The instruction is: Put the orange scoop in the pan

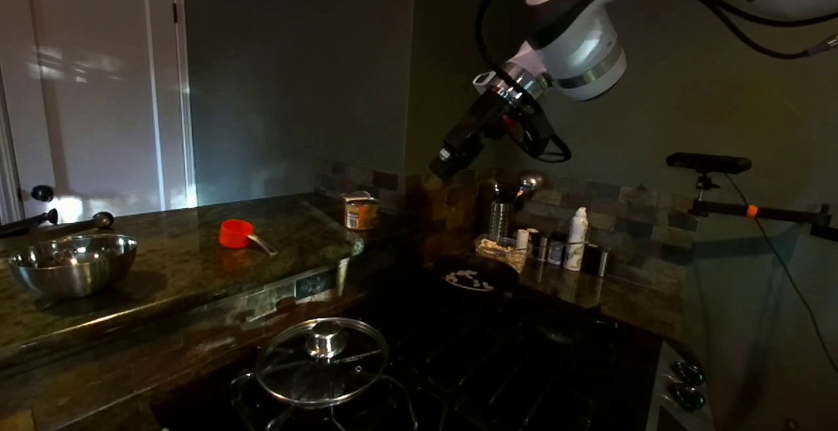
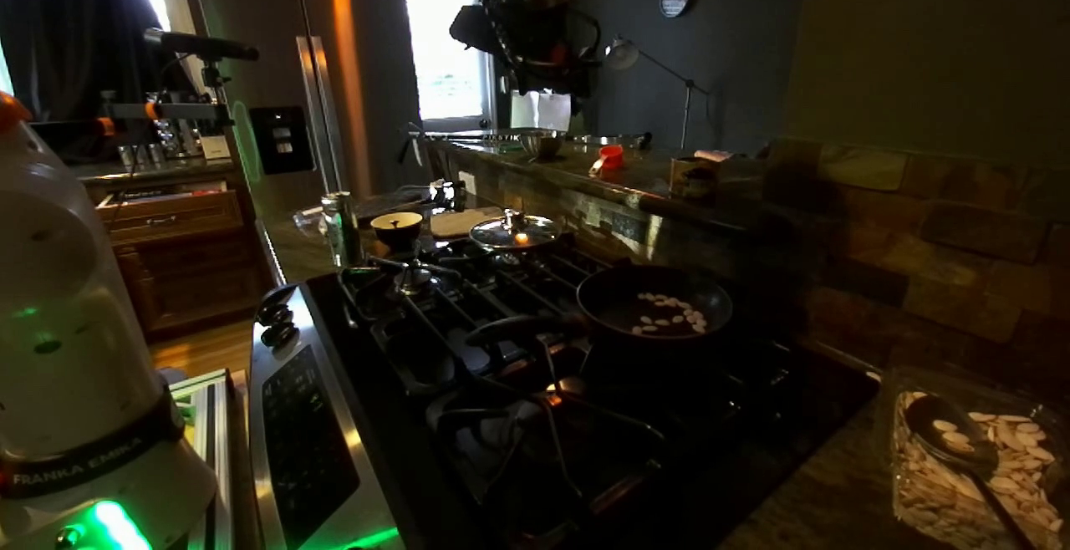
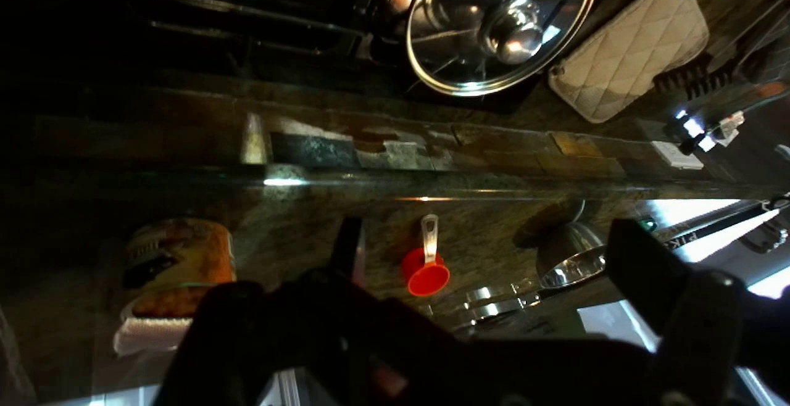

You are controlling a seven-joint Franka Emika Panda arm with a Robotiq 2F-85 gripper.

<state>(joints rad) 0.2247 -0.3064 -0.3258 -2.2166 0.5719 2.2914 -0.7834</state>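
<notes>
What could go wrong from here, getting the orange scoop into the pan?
The orange scoop sits with its handle toward the edge of the counter that faces the stove; a bump might send it over.
The pan holds pale pieces; a high drop could scatter them.
The end effector is wide open and may clip the orange-labelled jar on the way down.

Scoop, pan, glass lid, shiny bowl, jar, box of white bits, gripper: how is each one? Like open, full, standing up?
Orange scoop: on the raised counter, not held
Dark pan: on the stove, pale bits inside
Glass lid: knob side up
Steel bowl: open side up
Jar: standing upright
Clear box: open, holding more pale bits and a dark spoon
Gripper: open, holding nothing
</notes>
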